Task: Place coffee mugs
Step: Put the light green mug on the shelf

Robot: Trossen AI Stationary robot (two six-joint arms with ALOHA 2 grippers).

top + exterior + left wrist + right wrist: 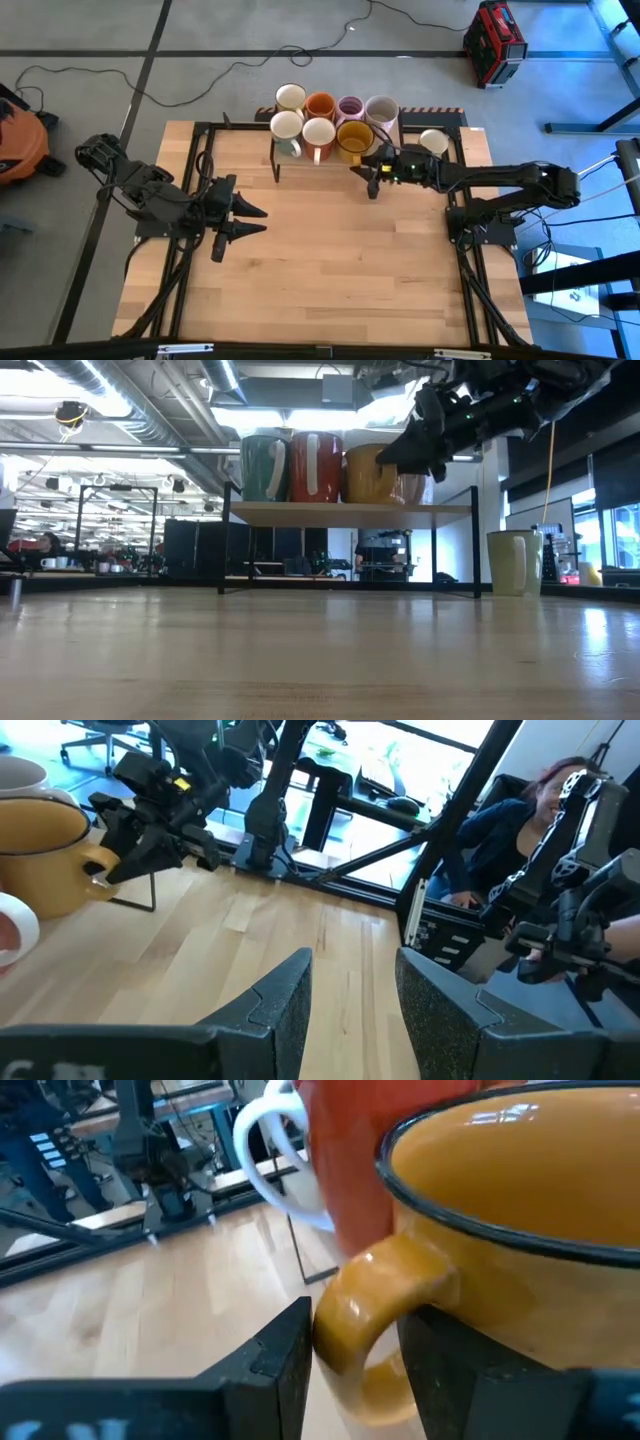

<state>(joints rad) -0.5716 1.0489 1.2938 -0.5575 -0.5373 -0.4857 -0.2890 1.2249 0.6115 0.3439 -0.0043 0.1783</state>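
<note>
1. Your right hand (372,172) reaches in from the right edge of the tabletop (330,270) to the rack (280,160) at the far side.
2. Its fingers (285,1355) stand on either side of the handle of the amber mug (353,138). In the right wrist view a gap shows between at least one finger and the handle, so you cannot tell whether they are pinching it or just bracketing it.
3. The amber mug sits on the rack's shelf (350,512), in the front row at the right end, handle pointing toward the near side of the tabletop.
4. Beside it in the front row stand two cream mugs (287,126) and (318,133). In the low view these show teal and red sides.
5. The back row holds a cream mug (290,97), an orange mug (320,104), a lilac mug (349,107) and a pale mug (381,110).
6. An eighth mug (433,141), cream, stands alone on the tabletop just right of the rack, well clear of the shelf.
7. Your left hand (240,220) waits over the left half of the tabletop, fingers (275,1010) spread apart and holding nothing, pointing toward the middle.
8. In the left wrist view a seated person (510,820) shows beyond the tabletop's far right side.
</note>
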